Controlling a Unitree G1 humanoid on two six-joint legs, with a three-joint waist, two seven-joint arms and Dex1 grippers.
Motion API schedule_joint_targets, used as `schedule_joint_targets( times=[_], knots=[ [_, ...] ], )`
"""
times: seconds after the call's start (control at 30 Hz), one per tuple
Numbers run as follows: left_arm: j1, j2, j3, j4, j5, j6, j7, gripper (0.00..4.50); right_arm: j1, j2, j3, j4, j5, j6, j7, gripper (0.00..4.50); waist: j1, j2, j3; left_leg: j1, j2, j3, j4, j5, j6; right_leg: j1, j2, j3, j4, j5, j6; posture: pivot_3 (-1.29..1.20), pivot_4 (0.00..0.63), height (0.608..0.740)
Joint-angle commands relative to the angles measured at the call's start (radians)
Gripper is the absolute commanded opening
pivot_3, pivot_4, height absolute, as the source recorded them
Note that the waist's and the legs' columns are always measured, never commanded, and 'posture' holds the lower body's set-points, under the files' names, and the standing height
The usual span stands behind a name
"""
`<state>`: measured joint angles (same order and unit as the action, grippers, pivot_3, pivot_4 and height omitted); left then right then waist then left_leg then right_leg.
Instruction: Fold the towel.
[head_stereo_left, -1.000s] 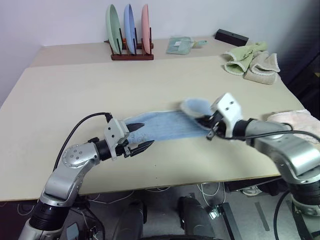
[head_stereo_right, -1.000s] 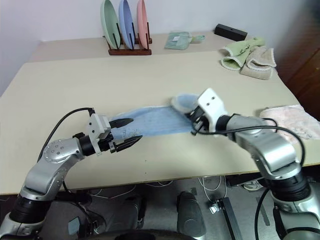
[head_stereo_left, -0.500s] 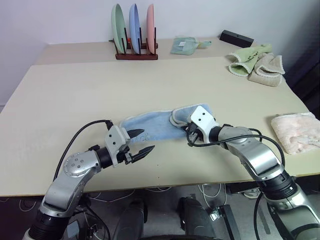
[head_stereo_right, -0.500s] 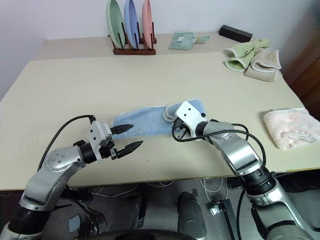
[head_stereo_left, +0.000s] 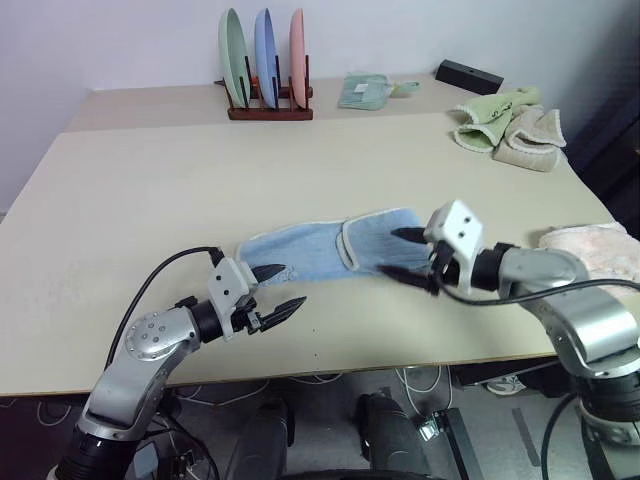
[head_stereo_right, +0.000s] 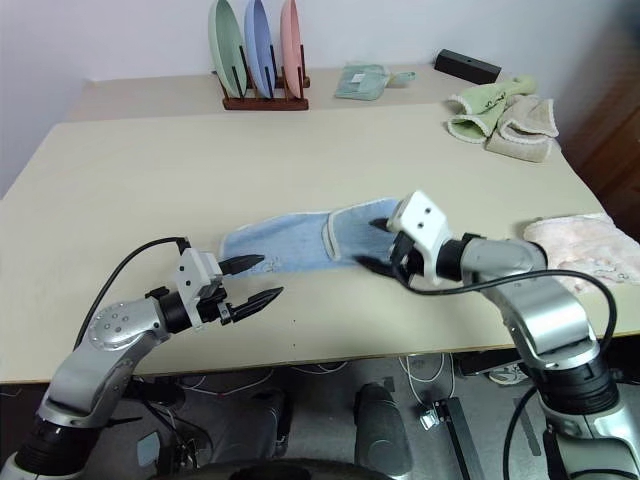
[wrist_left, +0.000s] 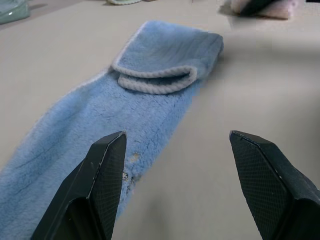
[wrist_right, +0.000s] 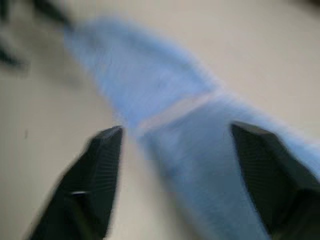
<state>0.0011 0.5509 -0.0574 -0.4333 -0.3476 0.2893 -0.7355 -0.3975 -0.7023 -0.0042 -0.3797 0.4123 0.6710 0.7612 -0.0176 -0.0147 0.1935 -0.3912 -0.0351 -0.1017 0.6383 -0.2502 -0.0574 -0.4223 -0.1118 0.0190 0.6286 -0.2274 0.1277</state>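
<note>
One towel (head_stereo_left: 325, 250) of light blue cloth is spread as a long strip across the near middle of the table (head_stereo_left: 200, 170), with its right end doubled back over itself so that the whitish trim shows as a curved line across the strip. Two grippers are seen over the table near it. The right gripper (head_stereo_left: 410, 253) is held just above and beside the folded end with its black fingers parted and nothing between them – the cloth has been let go. The left gripper (head_stereo_left: 280, 290) is held with fingers spread at the strip's other end, just in front of the near edge of the cloth; whether a fingertip touches the cloth cannot be told, and nothing is gripped. Three plates (head_stereo_left: 263, 58) – green, blue and pink – are stood on edge in one wooden rack (head_stereo_left: 268, 108) at the far side. One small greenish plastic thing with a handle and one black box (head_stereo_left: 464, 76) are placed beside it. Two fluffy towels, pale green and beige (head_stereo_left: 510, 120), are heaped at the far right, and one pink towel (head_stereo_left: 595, 245) is laid at the right edge, well apart from the blue strip. Bare tabletop is left on the far and left sides of the strip, while the table's front edge runs close behind the grippers.
</note>
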Motion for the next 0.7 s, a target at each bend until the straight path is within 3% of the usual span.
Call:
schedule_joint_targets(
  times=[0.03, 0.1, 0.13, 0.23, 0.4, 0.63, 0.7],
  knots=[
    [0.002, -0.013, 0.019, -0.032, -0.006, 0.006, 0.027, 3.37, -0.068, 0.062, 0.027, 0.155, -0.094, -0.078, -0.085, 1.25, 0.001, 0.000, 0.000, 0.000, 0.000, 0.000, 0.000, 0.000, 0.000, 0.000, 0.000, 0.000, 0.000, 0.000, 0.000, 0.00, 0.150, 0.740],
    [-0.001, -0.021, 0.020, -0.038, -0.011, 0.019, 0.042, 3.37, -0.090, 0.112, 0.045, 0.248, -0.127, -0.123, -0.112, 0.25, 0.005, 0.000, 0.000, 0.000, 0.000, 0.000, 0.000, 0.000, 0.000, 0.000, 0.000, 0.000, 0.000, 0.000, 0.000, 0.00, 0.150, 0.740],
    [-0.001, -0.025, 0.021, -0.041, -0.013, 0.024, 0.048, 3.37, -0.096, 0.139, 0.049, 0.291, -0.137, -0.141, -0.127, 0.05, 0.005, 0.000, 0.000, 0.000, 0.000, 0.000, 0.000, 0.000, 0.000, 0.000, 0.000, 0.000, 0.000, 0.000, 0.000, 0.00, 0.150, 0.740],
    [0.002, -0.035, 0.020, -0.051, -0.014, 0.044, 0.070, 3.37, -0.090, 0.210, 0.066, 0.412, -0.168, -0.205, -0.148, 0.05, 0.003, 0.000, 0.000, 0.000, 0.000, 0.000, 0.000, 0.000, 0.000, 0.000, 0.000, 0.000, -0.001, 0.000, 0.000, 0.00, 0.150, 0.740],
    [0.025, -0.055, 0.014, -0.087, -0.005, 0.089, 0.128, 3.37, 0.006, 0.237, 0.156, 0.524, -0.264, -0.337, -0.120, 0.05, 0.003, 0.000, -0.001, 0.000, -0.001, 0.000, -0.001, 0.000, 0.000, 0.000, 0.000, 0.000, 0.000, 0.000, 0.000, 0.00, 0.150, 0.740],
    [0.107, -0.082, 0.034, -0.191, -0.027, 0.190, 0.218, 3.37, -0.020, 0.228, 0.096, 0.469, -0.243, -0.353, -0.111, 0.05, 0.000, -0.001, -0.001, 0.001, -0.001, 0.000, 0.000, 0.000, 0.000, 0.001, 0.000, 0.001, 0.000, 0.000, 0.000, 0.00, 0.150, 0.740],
    [0.133, -0.090, 0.059, -0.209, -0.057, 0.244, 0.248, 3.37, -0.035, 0.204, 0.081, 0.419, -0.224, -0.347, -0.073, 0.54, 0.001, 0.000, -0.001, 0.001, -0.001, 0.000, 0.000, 0.000, 0.000, 0.002, 0.000, 0.000, 0.000, 0.000, 0.000, 0.00, 0.150, 0.740]
  ],
)
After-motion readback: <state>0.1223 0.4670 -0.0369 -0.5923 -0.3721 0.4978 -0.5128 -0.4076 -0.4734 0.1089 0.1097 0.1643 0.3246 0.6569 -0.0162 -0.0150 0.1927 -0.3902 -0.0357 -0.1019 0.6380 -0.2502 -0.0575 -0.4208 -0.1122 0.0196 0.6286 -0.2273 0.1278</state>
